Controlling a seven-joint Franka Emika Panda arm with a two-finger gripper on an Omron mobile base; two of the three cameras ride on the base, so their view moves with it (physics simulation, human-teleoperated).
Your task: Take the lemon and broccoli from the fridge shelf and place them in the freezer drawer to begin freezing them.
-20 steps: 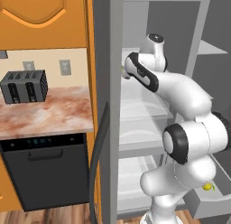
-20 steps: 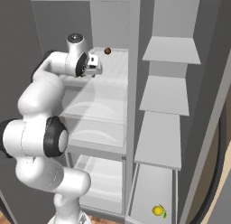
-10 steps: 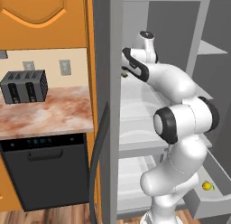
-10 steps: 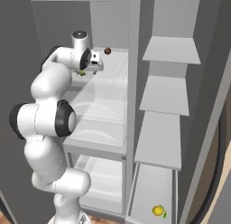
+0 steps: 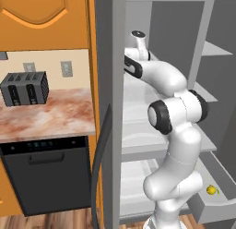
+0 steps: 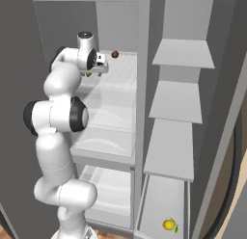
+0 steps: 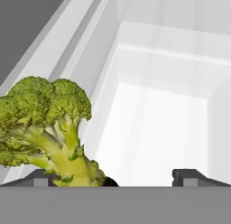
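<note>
At the top shelf of the fridge, the fingers [image 6: 100, 65] stand wide apart and hold nothing. In the hand view, the two dark tips rise at the bottom, one of them [image 7: 189, 175] on the right and the other partly hidden behind the broccoli [image 7: 47, 128]. The broccoli is very close to the camera on the left side, with its dark green head up and its pale stalk going down beside the left tip; whether it touches that tip I cannot tell. In the right base view a small green bit of it [image 6: 88, 74] shows just under the hand. Behind the broccoli, the white inside of the fridge goes deep, with bright walls and a flat floor.

The fridge shelf [image 6: 118, 76] is a pale translucent slab, and the hand is above its left part. A small brown round thing [image 6: 115, 54] lies on the back of this shelf, a little to the right of the hand and apart from it. The white arm [image 5: 173, 112] rises from the base and bends up to this shelf.

The lemon [image 6: 169, 224] lies low in the freezer drawer [image 5: 216, 202], well apart from the hand; in the left base view it [image 5: 211, 189] shows at the lower right.

Outside the fridge, on the left, a dark toaster [image 5: 25, 88] stands on a marbled worktop [image 5: 50, 117], above a black appliance [image 5: 46, 175].
</note>
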